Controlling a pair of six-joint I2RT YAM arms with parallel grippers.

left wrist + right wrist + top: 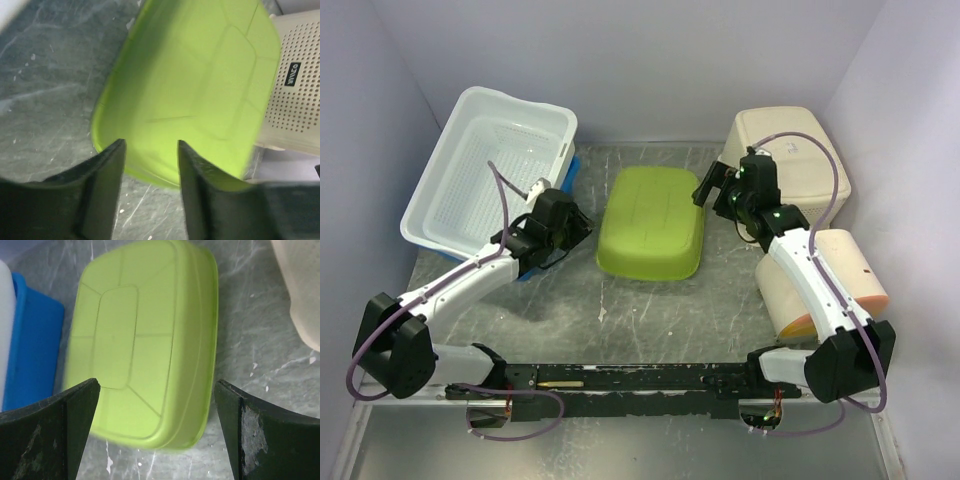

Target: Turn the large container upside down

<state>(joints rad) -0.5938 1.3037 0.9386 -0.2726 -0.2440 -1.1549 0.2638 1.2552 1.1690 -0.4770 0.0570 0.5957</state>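
Container (651, 222) is lying base-up at frame centre.
Left gripper (584, 222) and right gripper (705, 189) are hovering spread and empty beside its edges, seemingly about to grasp it.

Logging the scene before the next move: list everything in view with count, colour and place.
green container: 1, lime green, table centre, base up
white basket: 1, white, perforated, back left, tilted
blue object: 1, blue, beside the basket, mostly hidden
beige container: 1, beige, back right corner
cream tub: 1, cream, right edge, on its side
table: 1, grey marbled
left gripper: 1, black, open, left of green container
right gripper: 1, black, open, right of it
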